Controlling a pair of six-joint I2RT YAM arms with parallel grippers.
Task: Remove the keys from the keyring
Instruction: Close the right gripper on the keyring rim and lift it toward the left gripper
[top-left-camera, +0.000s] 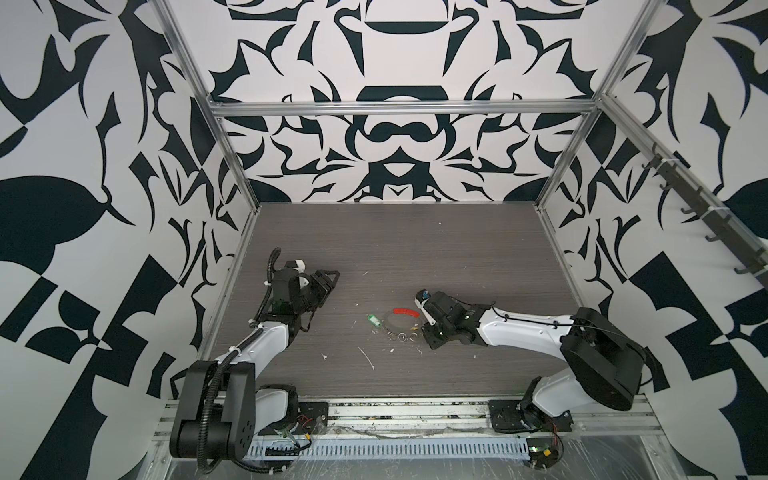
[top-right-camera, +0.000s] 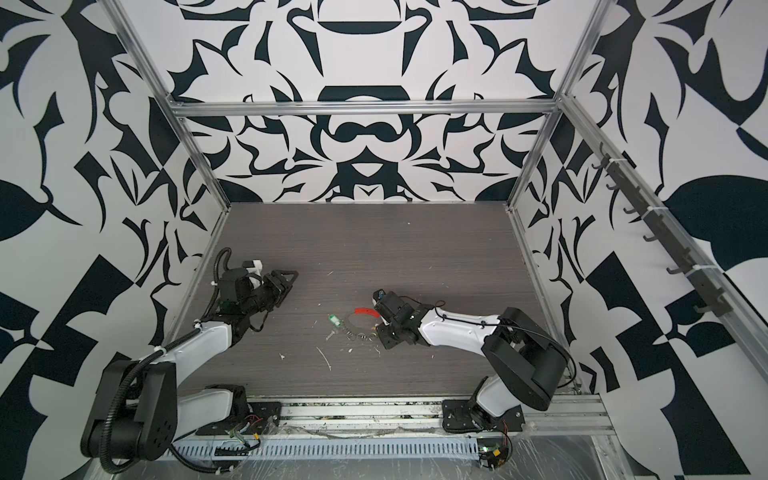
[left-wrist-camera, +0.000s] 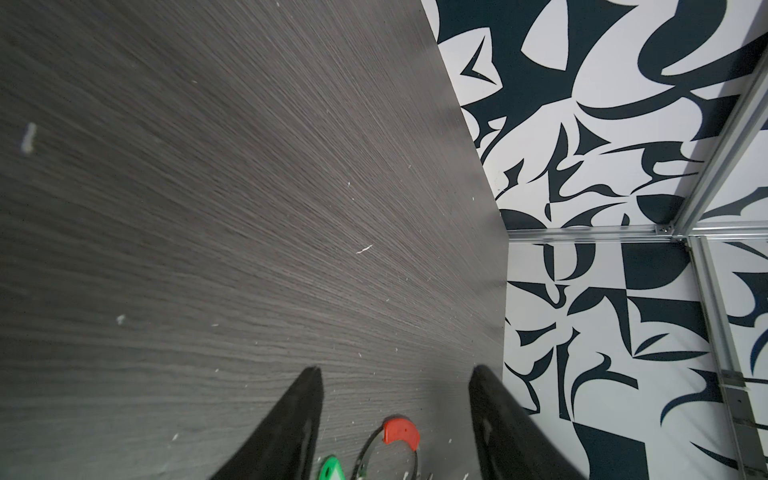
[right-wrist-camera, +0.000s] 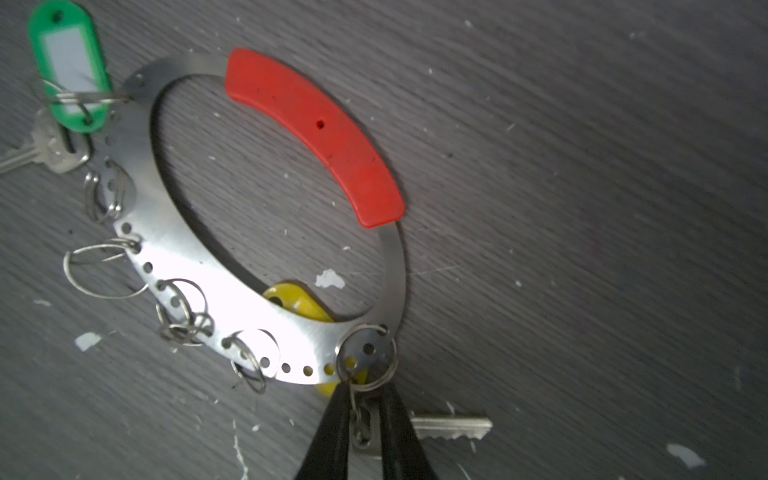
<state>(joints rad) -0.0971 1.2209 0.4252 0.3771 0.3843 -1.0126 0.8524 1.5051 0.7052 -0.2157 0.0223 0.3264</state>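
The keyring (right-wrist-camera: 187, 257) is a flat silver band with a red sleeve (right-wrist-camera: 316, 133), lying flat on the table. A green tag (right-wrist-camera: 68, 62) and a silver key (right-wrist-camera: 41, 153) hang at one end of it. A yellow tag (right-wrist-camera: 299, 303) lies partly under the band. My right gripper (right-wrist-camera: 364, 384) is shut on the head of a second silver key (right-wrist-camera: 449, 428), right at the split ring that joins it to the band. In both top views the right gripper (top-left-camera: 419, 328) (top-right-camera: 376, 328) sits at the ring's right side. My left gripper (top-left-camera: 328, 276) (left-wrist-camera: 395, 370) is open and empty, far left of the green tag (top-left-camera: 374, 320).
Several bare small split rings (right-wrist-camera: 104, 266) hang along the band's holed edge. White flecks (top-left-camera: 368, 357) litter the dark wood tabletop (top-left-camera: 415, 249). Patterned walls and an aluminium frame (top-left-camera: 399, 109) enclose the table. Both arm bases sit on the front rail (top-left-camera: 407, 409).
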